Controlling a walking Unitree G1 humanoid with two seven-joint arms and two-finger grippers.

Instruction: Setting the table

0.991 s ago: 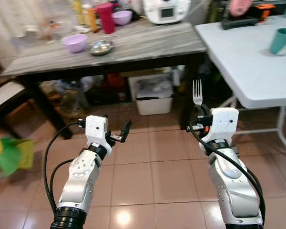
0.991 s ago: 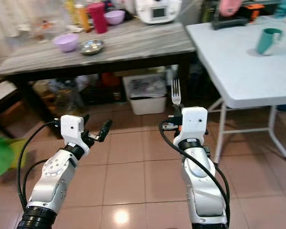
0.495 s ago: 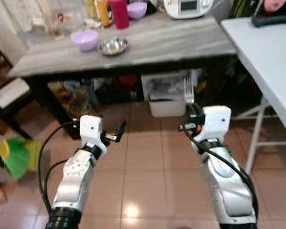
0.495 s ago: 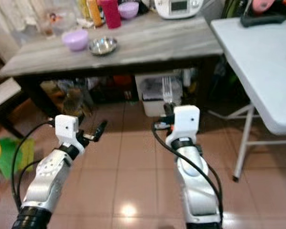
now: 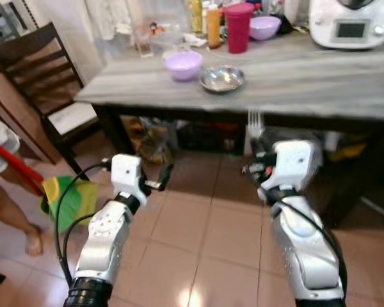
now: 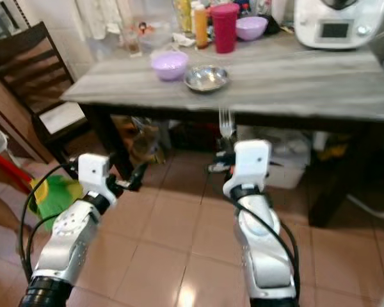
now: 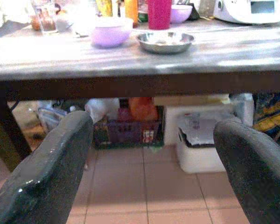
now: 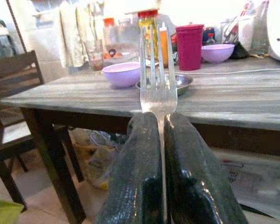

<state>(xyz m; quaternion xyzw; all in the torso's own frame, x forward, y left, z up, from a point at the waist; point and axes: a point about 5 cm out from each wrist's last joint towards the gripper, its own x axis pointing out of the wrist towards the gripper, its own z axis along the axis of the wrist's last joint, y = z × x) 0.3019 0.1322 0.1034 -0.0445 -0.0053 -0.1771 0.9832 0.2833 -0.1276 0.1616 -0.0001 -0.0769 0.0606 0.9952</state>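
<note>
fork (image 8: pixel 157 84) level, clamped in right tool (image 8: pixel 161 140) | short of table edge (image 5: pixel 243 114) | left tool (image 7: pixel 149 158) spread, empty

Grey table (image 5: pixel 320 80) bears bowls (image 5: pixel 183 64), perhaps bottles (image 5: pixel 212 24).

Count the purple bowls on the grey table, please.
2. One bowl stands near the table's front edge, beside the steel dish. The other is at the back, right of the red cup. Clutter may hide more.

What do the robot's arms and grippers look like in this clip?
Both arms are silver with rounded segments, each topped by a white boxy wrist housing and trailed by looping black cables. The left gripper and right gripper have long, glossy black fingers.
</note>
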